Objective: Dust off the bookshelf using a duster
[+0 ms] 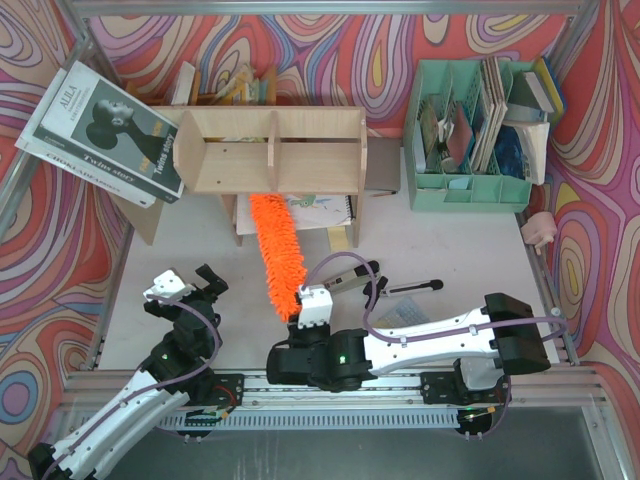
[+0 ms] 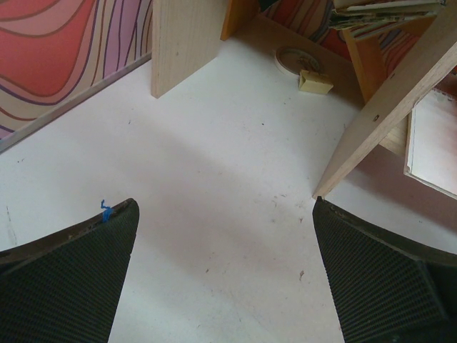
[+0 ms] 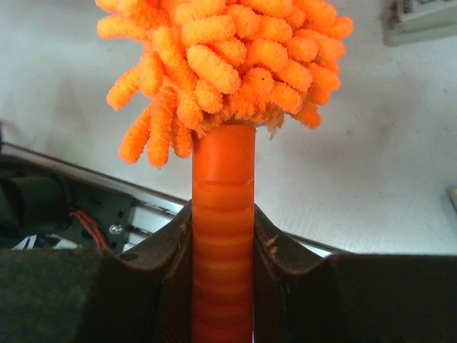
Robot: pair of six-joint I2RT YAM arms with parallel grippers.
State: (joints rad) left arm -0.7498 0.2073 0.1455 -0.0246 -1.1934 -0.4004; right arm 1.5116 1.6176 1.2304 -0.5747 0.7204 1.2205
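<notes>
The plywood bookshelf [image 1: 270, 150] stands at the back centre, with its central divider facing up. The orange fluffy duster [image 1: 277, 255] lies slanted from the shelf's lower front edge back toward me. Its tip is at the shelf, just below the divider. My right gripper [image 1: 303, 312] is shut on the duster's ribbed orange handle [image 3: 223, 236], just below the shaggy head [image 3: 221, 57]. My left gripper [image 1: 207, 284] is open and empty over the white table, left of the duster. Its pads [image 2: 71, 279] are wide apart. Shelf panels [image 2: 400, 107] show ahead of it.
A mint-green file organizer [image 1: 470, 130] with books stands at the back right. A dark-covered book [image 1: 100, 130] leans at the back left. A notebook [image 1: 315, 210] lies under the shelf. A black pen-like tool [image 1: 410, 290] lies by the right arm. A tape roll [image 2: 296, 58] sits under the shelf.
</notes>
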